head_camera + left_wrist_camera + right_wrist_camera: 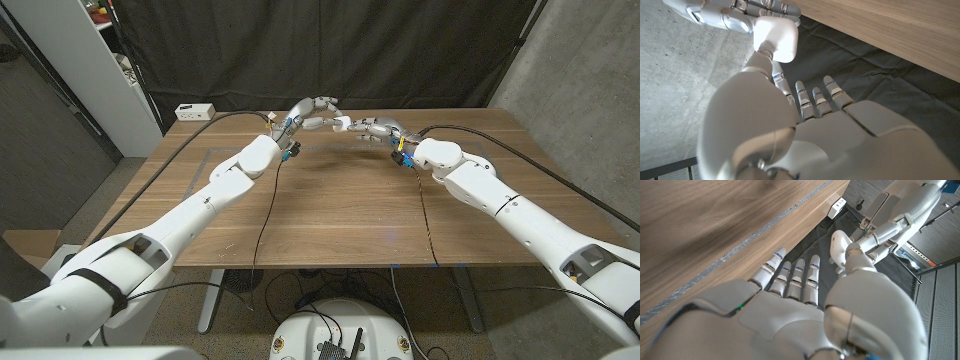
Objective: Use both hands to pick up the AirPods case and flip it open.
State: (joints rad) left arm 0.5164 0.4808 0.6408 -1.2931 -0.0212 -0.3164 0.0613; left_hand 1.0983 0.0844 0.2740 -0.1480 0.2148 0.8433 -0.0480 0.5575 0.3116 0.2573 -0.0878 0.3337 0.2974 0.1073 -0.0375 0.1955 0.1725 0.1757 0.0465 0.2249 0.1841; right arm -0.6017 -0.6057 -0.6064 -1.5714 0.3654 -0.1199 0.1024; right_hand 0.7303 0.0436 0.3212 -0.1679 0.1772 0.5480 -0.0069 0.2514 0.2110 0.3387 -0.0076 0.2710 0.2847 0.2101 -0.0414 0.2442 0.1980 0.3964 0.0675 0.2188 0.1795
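- The AirPods case [342, 123] is small and white. It is up in the air over the far middle of the wooden table [340, 215], between my two hands.
- In my left wrist view the AirPods case [776, 37] looks shut. I see no gap in it there, but I cannot see the lid line well.
- My left hand [312, 111] comes at the case from one side. Its thumb [762, 57] touches the case from below. Its index finger reaches the case too. Its other three fingers [815, 97] are bent in and do not reach the case in that view.
- My right hand [377, 130] comes at the case from the other side. In my left wrist view its fingers [757, 10] stretch out past the case. In my right wrist view its thumb [862, 255] touches the case [839, 247], and its other fingers [800, 275] point away, a bit apart.
- So only my left hand has hold of the case, with a thin pinch, not a full grab.
- I think the pick-up is done and the opening part is where I am now.
- Next I would need one hand to hold the bottom part tight and still, while a thumb of the other hand pushes the lid up. I cannot tell which end is the lid.
- The case is smooth and my hold is small, so I think it could slip and drop onto the table if I push too hard.
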